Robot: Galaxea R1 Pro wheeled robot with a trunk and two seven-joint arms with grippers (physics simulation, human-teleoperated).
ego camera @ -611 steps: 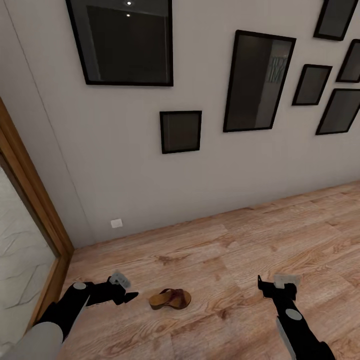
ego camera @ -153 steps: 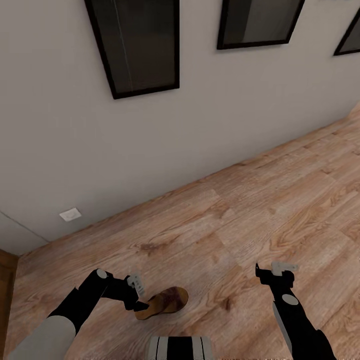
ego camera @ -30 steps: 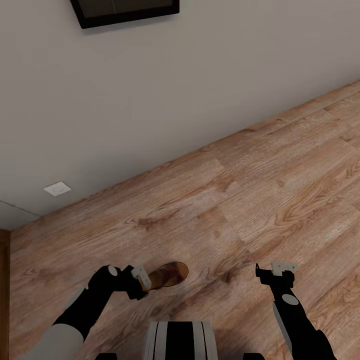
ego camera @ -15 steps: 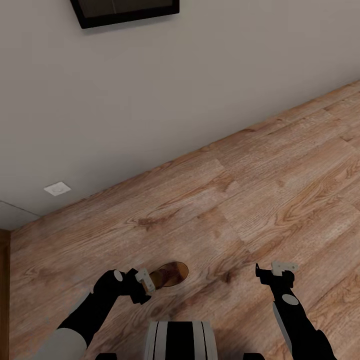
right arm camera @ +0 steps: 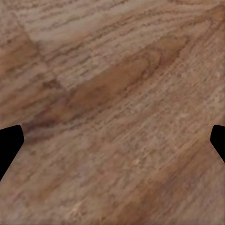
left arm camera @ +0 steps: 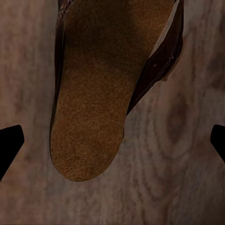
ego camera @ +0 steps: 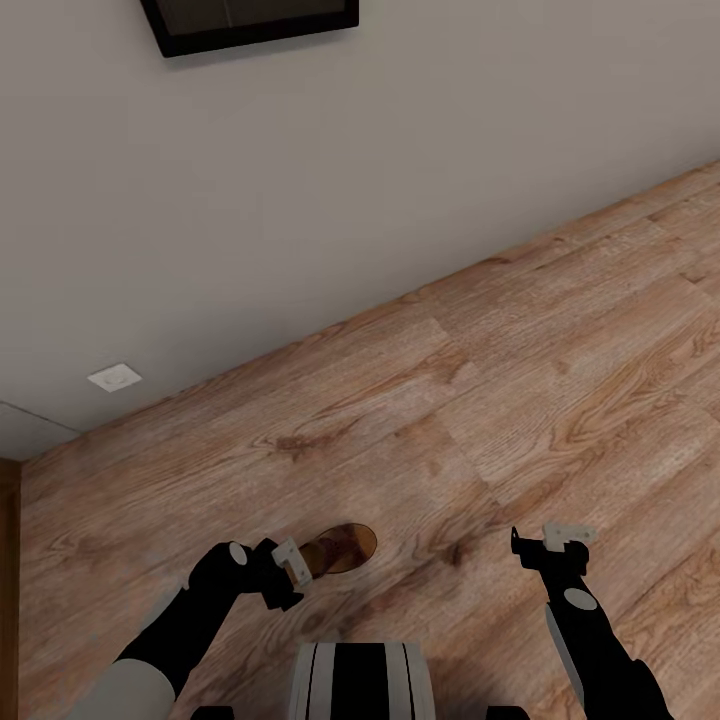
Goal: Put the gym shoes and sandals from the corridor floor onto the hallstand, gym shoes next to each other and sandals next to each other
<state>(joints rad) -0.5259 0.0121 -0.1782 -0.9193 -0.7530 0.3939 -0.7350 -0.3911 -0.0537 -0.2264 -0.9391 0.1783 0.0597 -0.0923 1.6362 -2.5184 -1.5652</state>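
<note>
One brown sandal (ego camera: 342, 547) with a tan cork-like footbed lies on the corridor floor (ego camera: 520, 400), just in front of my trunk. My left gripper (ego camera: 292, 568) hovers at the sandal's near end, open. In the left wrist view the sandal (left arm camera: 93, 103) lies between the two black fingertips (left arm camera: 9, 145), which stand wide apart on either side of its rounded end without touching it. My right gripper (ego camera: 543, 540) hangs open over bare planks (right arm camera: 112, 93), well to the sandal's right. The gym shoes and the hallstand are out of view.
A pale wall runs along the back with a white socket plate (ego camera: 113, 378) low on it and a black picture frame (ego camera: 250, 22) above. A wooden door frame (ego camera: 8, 580) edges the left. My own base (ego camera: 360, 680) is at the bottom.
In the last second my left gripper has shifted slightly down and to the right, closer over the sandal's near end. The right arm and the sandal have stayed put.
</note>
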